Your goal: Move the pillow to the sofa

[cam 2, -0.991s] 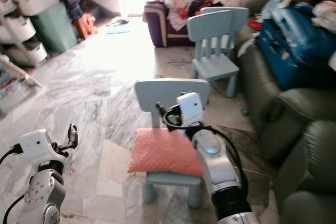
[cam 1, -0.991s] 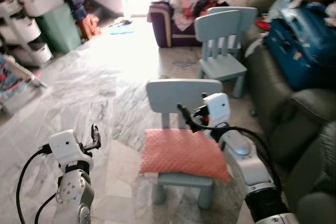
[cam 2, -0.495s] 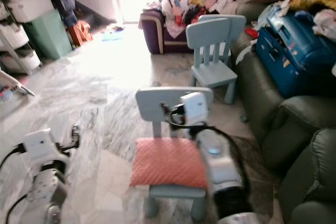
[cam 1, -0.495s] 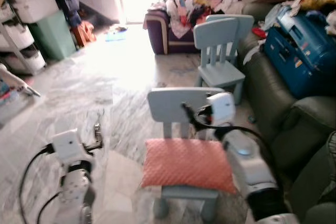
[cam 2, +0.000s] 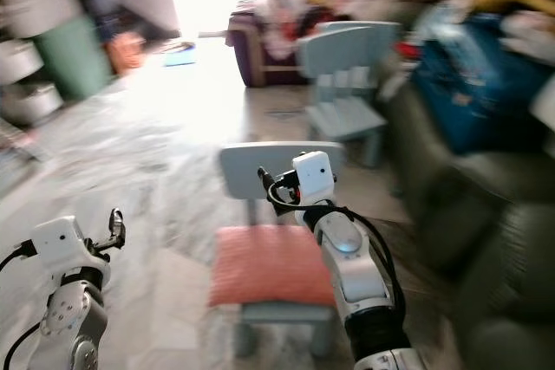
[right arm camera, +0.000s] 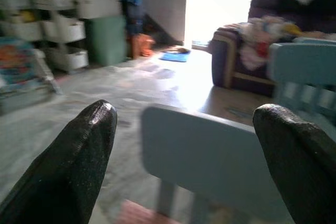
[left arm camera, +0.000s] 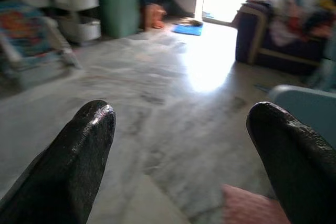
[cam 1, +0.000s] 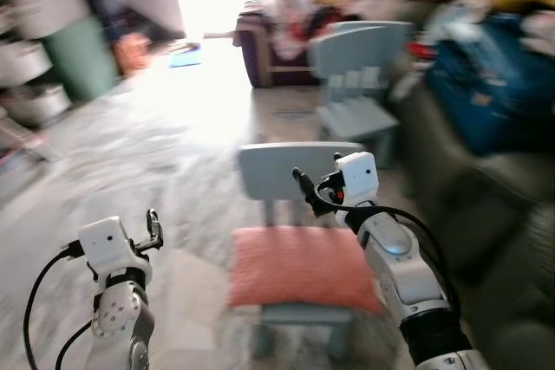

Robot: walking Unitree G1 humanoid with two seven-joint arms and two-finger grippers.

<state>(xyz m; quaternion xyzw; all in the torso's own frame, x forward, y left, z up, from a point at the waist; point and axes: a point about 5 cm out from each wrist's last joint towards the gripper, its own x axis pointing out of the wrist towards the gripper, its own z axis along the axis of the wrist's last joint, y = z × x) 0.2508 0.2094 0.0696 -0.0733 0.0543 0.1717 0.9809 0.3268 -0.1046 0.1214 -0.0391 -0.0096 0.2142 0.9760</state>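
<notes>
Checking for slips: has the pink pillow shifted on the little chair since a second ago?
No. The pillow lies on the seat in front of the chair backrest as before; only the camera moved.

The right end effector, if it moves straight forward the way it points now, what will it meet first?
Probably the backrest of the small chair: the right end effector, fingers open, points at it, above the pillow. Depth is unclear.

Pink textured pillow (cam 1: 299,268) flat on a small pale-blue chair (cam 1: 295,171) seat.
</notes>
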